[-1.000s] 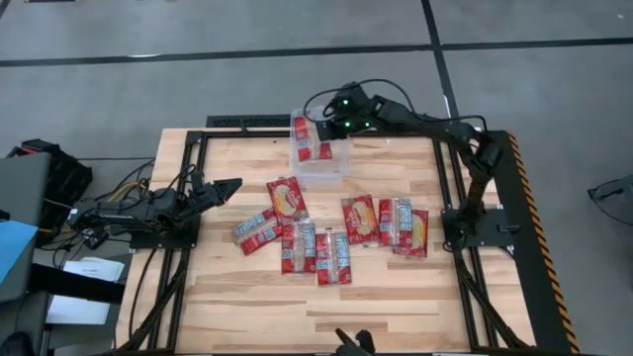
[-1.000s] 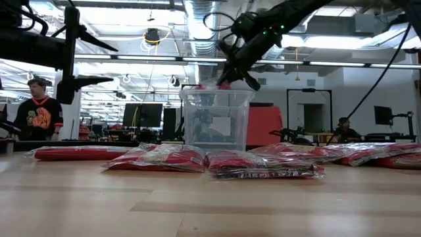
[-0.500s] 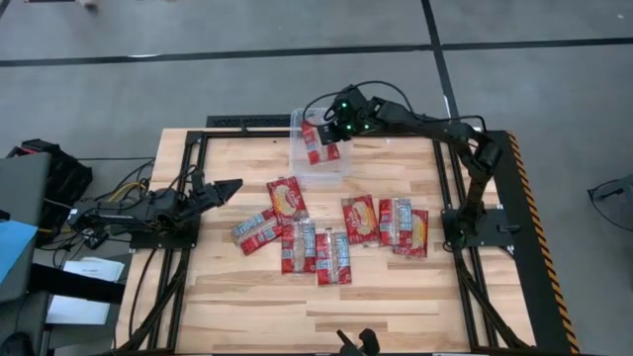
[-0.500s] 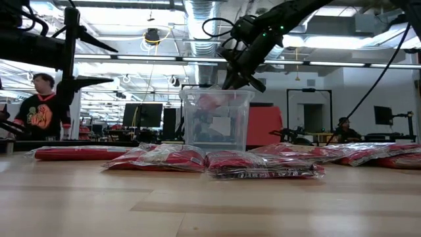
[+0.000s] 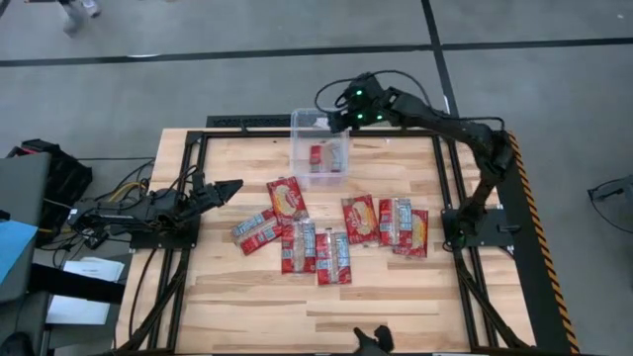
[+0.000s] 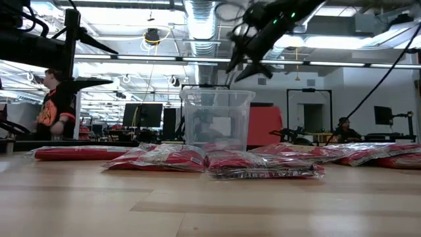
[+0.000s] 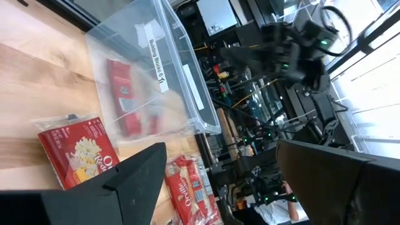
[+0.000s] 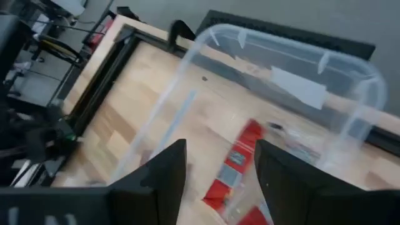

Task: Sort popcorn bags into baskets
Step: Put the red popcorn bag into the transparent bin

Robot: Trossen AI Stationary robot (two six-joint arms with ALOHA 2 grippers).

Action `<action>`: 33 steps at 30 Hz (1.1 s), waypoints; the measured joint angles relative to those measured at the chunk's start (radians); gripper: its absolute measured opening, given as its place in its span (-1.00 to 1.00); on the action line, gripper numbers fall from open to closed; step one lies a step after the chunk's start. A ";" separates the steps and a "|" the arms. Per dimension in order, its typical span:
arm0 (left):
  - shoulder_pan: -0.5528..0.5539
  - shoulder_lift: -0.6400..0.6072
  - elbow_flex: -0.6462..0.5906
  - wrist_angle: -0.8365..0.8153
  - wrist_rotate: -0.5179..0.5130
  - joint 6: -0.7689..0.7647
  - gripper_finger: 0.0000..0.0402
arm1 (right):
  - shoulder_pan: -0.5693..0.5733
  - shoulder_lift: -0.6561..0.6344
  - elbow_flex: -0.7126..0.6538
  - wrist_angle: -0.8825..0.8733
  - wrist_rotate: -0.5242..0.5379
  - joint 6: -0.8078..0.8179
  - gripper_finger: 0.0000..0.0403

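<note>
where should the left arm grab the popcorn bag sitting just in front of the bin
Take that bag from straight above, jaws closing across its short width near the middle. It lies flat and on the table, just clear of the bin, its lower end touching the neighbouring bags, long edges free near the middle, so both jaws can reach the wood. The left gripper, open, waits nearby at the table's left edge.

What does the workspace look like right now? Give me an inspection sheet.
Surface: wooden table, bare toward its near edge.
Job's things: one popcorn bag lies inside the clear bin; the loose bags lie flat in a cluster mid-table.
Clutter: nothing seen.
Grippers: right tool open above the bin's far corner, holding nothing; left tool open at the table's left edge, idle.
Cables: black cable loops on the right arm; more by the left arm's base.
Surroundings: a person stands in the room behind.
</note>
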 joint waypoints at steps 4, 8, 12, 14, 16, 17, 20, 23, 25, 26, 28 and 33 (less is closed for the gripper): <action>0.000 0.000 0.000 0.000 0.000 0.001 0.46 | 0.001 -0.082 0.001 -0.150 0.008 -0.030 -0.01; 0.000 0.000 0.000 -0.011 0.000 0.000 0.46 | 0.068 -0.130 -0.012 -0.417 0.075 -0.050 -0.09; 0.000 0.000 0.000 -0.030 0.006 -0.004 0.46 | 0.223 -0.143 -0.110 -0.586 0.167 -0.010 -0.15; 0.000 0.000 0.000 -0.038 0.006 -0.005 0.46 | 0.301 -0.144 -0.182 -0.586 0.181 0.048 -0.15; 0.000 0.000 0.000 -0.044 0.006 -0.006 0.46 | 0.360 -0.144 -0.253 -0.570 0.183 0.103 -0.11; 0.000 0.000 0.000 -0.046 0.006 -0.005 0.46 | 0.385 -0.144 -0.286 -0.555 0.183 0.129 -0.07; 0.000 0.000 0.000 -0.047 0.006 -0.005 0.46 | 0.444 -0.144 -0.375 -0.461 0.181 0.209 0.10; 0.000 0.000 0.000 -0.051 0.005 -0.005 0.46 | 0.473 -0.144 -0.444 -0.385 0.158 0.277 0.31; 0.000 0.000 0.000 -0.054 0.005 -0.005 0.46 | 0.482 -0.144 -0.491 -0.339 0.156 0.331 0.43; 0.000 0.000 0.000 -0.054 0.005 -0.005 0.46 | 0.485 -0.144 -0.517 -0.313 0.156 0.356 0.49; 0.000 0.000 0.000 -0.055 0.005 -0.005 0.46 | 0.486 -0.144 -0.568 -0.246 0.156 0.396 0.57; 0.000 0.000 0.000 -0.064 0.005 -0.005 0.46 | 0.470 -0.145 -0.678 -0.086 0.155 0.453 0.67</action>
